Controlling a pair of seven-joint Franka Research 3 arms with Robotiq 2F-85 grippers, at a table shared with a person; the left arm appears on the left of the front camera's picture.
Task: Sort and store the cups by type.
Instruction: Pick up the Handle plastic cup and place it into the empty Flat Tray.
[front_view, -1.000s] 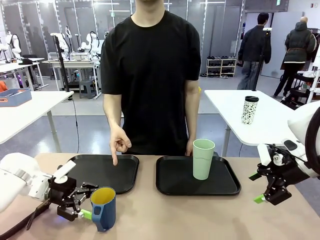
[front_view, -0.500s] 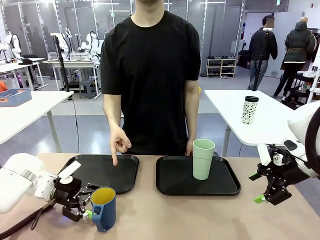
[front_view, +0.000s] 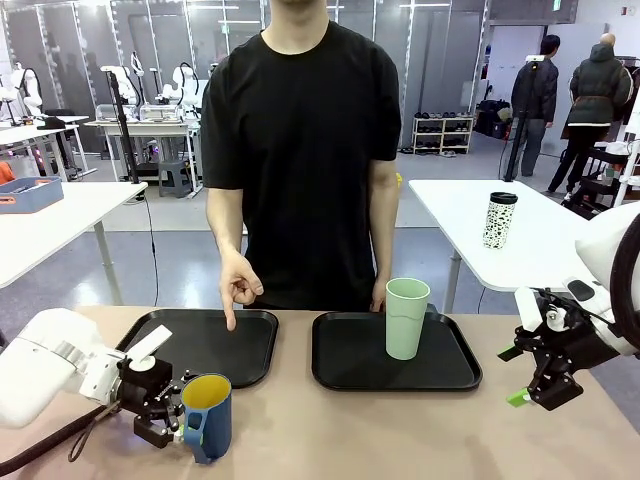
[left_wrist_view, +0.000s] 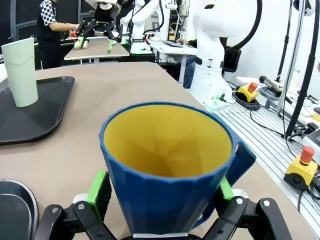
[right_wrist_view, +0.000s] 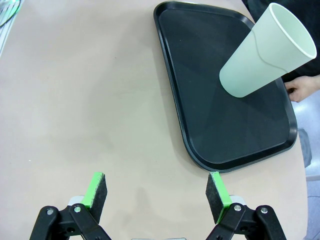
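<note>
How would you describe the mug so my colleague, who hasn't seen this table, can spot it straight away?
Start at the brown table with two black trays. In front of the left tray, near the robot's edge, stands a dark blue mug between the open fingers of the left gripper. Unlike the tall mint-green tumbler, it is short, handled and yellow inside.

Front camera faces across the tan table (front_view: 400, 430) toward a standing person. Left wrist camera sits very close, apparently low. Right wrist camera looks downward. All share the tall mint-green plastic tumbler (front_view: 406, 317).

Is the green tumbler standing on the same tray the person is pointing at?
No, the green tumbler stands on the right tray.
</note>
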